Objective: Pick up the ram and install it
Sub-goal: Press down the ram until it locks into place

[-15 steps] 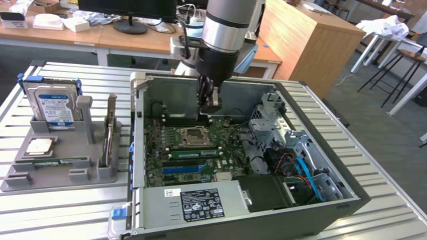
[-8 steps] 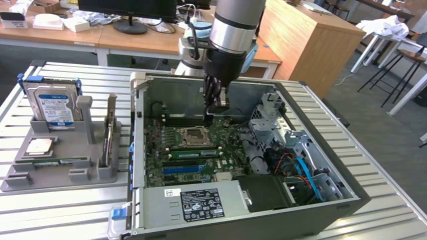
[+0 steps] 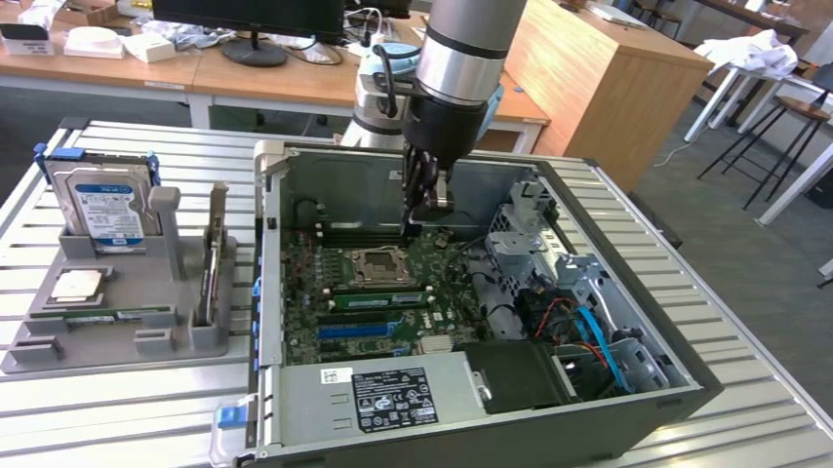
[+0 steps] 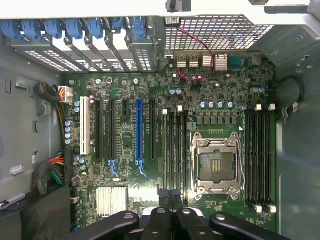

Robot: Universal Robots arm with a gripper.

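Right now your gripper is down inside the open computer case, its fingers clenched together with the tips just above the motherboard. In the wrist view the gripper hangs over one end of a bank of black memory slots, right beside the processor socket. You cannot tell from either view whether anything thin is pinched between the tips.

1 ram lies flat in the grey tray, outside the case and well away from the gripper, towards the exterior view's left. It is untouched. On the gripper's side of the processor socket, a second green stick appears to sit in a slot on the motherboard, apart from the fingers.

On the same tray you can see a hard drive standing upright, and an upright card between the ram and the case.
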